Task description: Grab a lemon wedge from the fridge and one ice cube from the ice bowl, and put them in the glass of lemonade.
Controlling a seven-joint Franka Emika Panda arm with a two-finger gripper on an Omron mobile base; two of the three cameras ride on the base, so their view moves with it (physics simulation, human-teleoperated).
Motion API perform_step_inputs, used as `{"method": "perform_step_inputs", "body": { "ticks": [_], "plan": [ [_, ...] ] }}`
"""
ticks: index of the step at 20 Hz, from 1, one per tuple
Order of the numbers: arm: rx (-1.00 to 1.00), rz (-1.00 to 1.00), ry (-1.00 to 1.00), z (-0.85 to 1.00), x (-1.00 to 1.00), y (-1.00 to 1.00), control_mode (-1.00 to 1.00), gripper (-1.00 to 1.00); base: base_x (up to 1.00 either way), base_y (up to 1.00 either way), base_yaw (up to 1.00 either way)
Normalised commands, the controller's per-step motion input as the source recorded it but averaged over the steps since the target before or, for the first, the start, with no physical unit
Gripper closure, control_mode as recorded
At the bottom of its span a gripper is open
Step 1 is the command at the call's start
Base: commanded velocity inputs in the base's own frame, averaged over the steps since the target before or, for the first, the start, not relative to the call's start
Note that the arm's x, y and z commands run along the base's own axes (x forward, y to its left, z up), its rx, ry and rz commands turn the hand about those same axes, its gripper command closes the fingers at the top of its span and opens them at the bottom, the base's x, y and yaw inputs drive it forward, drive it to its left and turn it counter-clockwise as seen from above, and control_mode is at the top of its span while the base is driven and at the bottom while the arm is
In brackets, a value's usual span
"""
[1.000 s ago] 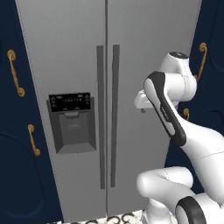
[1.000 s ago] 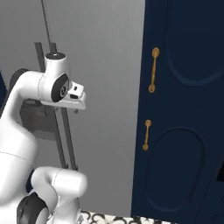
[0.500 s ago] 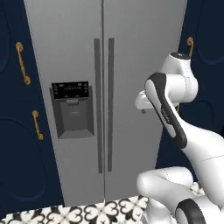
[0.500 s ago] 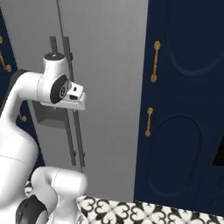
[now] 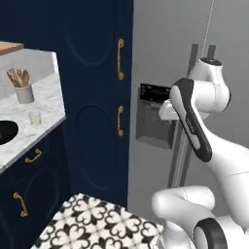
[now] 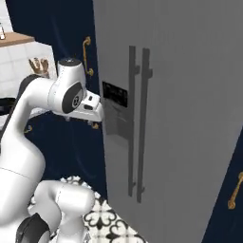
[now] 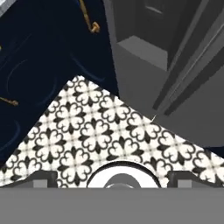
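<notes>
The whole view has swung since the earlier frame, so the camera has moved. At left the marble surface (image 5: 46,104) now shows, carrying the ice bowl (image 5: 6,132) and the glass of lemonade (image 5: 34,117). The fridge (image 5: 160,73) stands right, doors closed. The pincer (image 7: 112,178) stays spread apart, empty.

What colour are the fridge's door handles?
Dark grey, nearly black vertical bars on the brushed grey fridge; right base view shows them best.
</notes>
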Motion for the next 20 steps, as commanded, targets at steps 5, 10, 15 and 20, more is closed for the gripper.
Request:
{"method": "perform_step_inputs", "body": {
  "ticks": [5,10,15,20],
  "plan": [
    [0.0,0.0,0.0,0.0,0.0,0.0,1.0,-1.0,0.73,-0.04,0.88],
    [0.0,0.0,0.0,0.0,0.0,0.0,1.0,-1.0,0.99,-0.01,0.75],
    [0.0,0.0,0.0,0.0,0.0,0.0,1.0,-1.0,0.88,0.38,0.28],
    [0.0,0.0,0.0,0.0,0.0,0.0,1.0,-1.0,0.94,0.67,0.0]
  ]
}}
